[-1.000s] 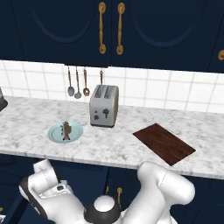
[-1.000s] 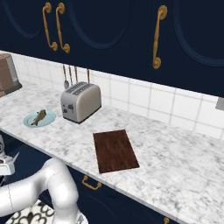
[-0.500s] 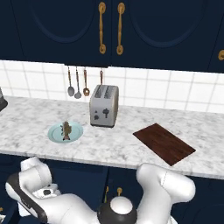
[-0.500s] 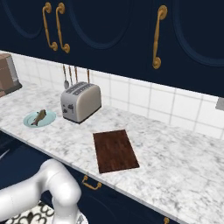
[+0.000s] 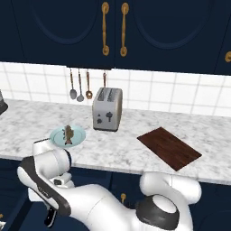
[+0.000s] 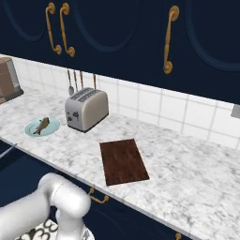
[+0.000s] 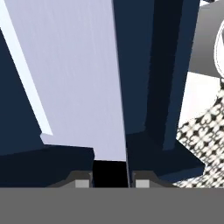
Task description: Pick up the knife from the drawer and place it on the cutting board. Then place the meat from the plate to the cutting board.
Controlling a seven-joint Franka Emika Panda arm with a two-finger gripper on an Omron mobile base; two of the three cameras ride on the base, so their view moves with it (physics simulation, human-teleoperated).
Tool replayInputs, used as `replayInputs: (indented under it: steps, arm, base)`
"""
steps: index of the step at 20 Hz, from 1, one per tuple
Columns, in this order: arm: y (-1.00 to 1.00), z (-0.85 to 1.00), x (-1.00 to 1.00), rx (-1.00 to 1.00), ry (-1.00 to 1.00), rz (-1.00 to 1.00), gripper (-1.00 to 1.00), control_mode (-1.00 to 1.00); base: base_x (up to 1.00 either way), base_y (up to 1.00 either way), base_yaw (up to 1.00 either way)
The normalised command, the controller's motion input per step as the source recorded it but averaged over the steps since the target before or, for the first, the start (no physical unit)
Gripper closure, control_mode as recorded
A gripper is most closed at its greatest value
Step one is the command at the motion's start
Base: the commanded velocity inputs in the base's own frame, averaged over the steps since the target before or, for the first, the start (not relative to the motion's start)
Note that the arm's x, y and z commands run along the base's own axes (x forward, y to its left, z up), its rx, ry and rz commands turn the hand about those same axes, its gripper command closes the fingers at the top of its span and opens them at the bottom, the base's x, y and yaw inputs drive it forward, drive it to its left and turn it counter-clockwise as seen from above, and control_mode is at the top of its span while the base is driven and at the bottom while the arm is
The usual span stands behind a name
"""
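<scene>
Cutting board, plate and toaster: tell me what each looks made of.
Cutting board: dark brown wood, matte, with visible grain lines.
Plate: probably glazed ceramic, going by its smooth, even pale blue-green surface.
Toaster: apparently brushed metal, with silvery grey sides and soft highlights.

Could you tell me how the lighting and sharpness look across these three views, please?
Left base view: even, soft light, no glare; the toaster casts a faint shadow on the marble counter. Right base view: equally flat, cutting board grain slightly soft. Hand view: very close, a pale knife blade fills much of the frame, surfaces flat and featureless.
</scene>
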Motion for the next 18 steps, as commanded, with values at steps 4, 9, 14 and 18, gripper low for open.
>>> replayInputs:
  steps: [4,9,14,18]
  arm:
    - [-0.89,0.59,0.16,0.0,-0.16,-0.3,1.0,-1.0]
    - [-1.0,0.1,0.04,0.04,-0.09,-0.37,1.0,-1.0]
    - [-1.0,0.03,0.28,0.02,-0.04,-0.37,1.0,-1.0]
    - [-0.97,0.05,0.44,0.01,-0.05,-0.38,1.0,-1.0]
  base:
    - [0.0,0.0,0.0]
    - [0.0,0.0,0.0]
    - [0.0,0.0,0.0]
    - [0.0,0.0,0.0]
